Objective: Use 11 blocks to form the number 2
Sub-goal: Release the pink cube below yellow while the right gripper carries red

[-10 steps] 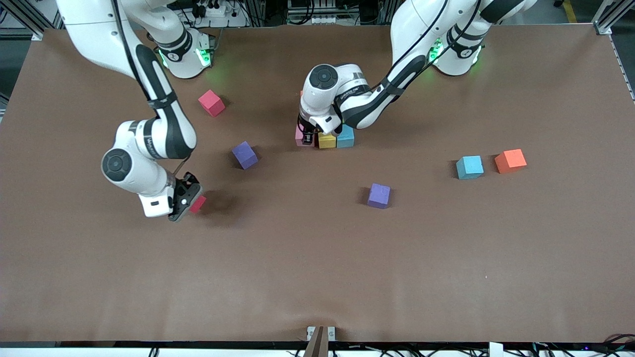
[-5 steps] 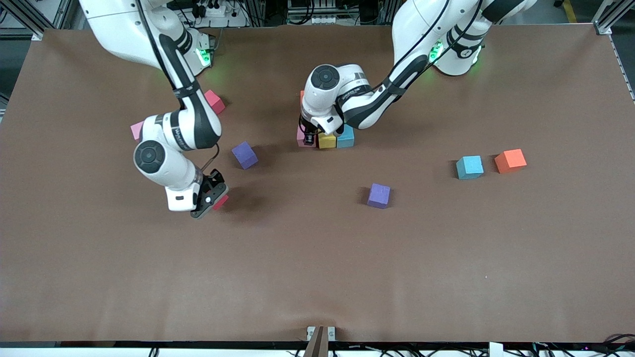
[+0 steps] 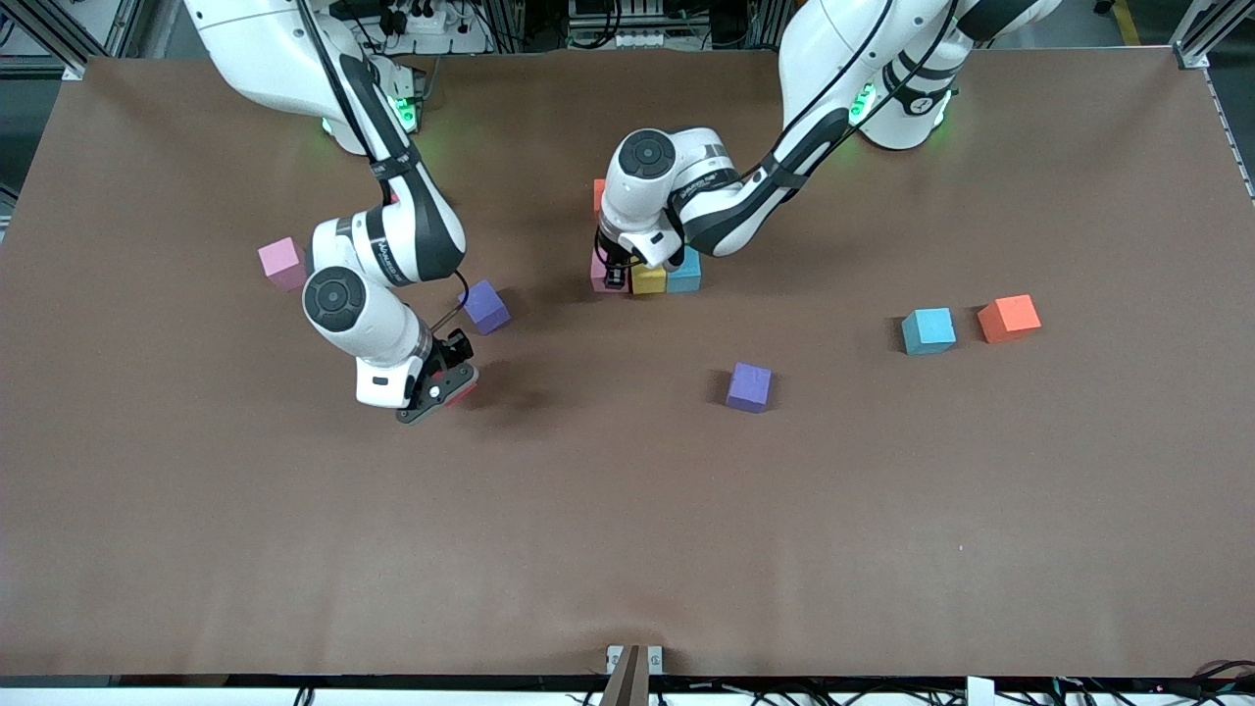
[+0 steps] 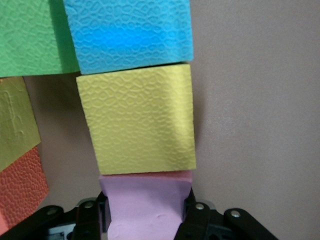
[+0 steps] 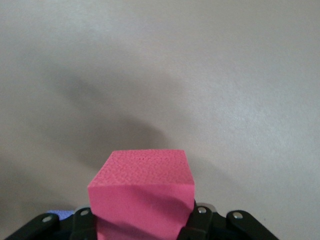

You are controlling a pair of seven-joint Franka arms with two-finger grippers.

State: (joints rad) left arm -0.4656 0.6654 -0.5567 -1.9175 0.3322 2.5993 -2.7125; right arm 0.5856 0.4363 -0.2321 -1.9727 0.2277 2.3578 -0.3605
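- Brown matting covers the table on which we see both arms at work.
- We see the left gripper down at the partly built number 2, its jaws clamped on a pink block that touches the yellow block of the row.
- Next along that row we see a light blue block; the wrist view also shows a green block and an orange block beside them.
- We see the right gripper in the air over bare table toward the right arm's end, its jaws closed on a red block.
- Just beside that arm's wrist lies a purple block.
- Another pink block lies nearer the right arm's end.
- A second purple block lies nearer the front camera than the digit.
- Toward the left arm's end, a light blue cube and an orange cube sit close together, not touching.
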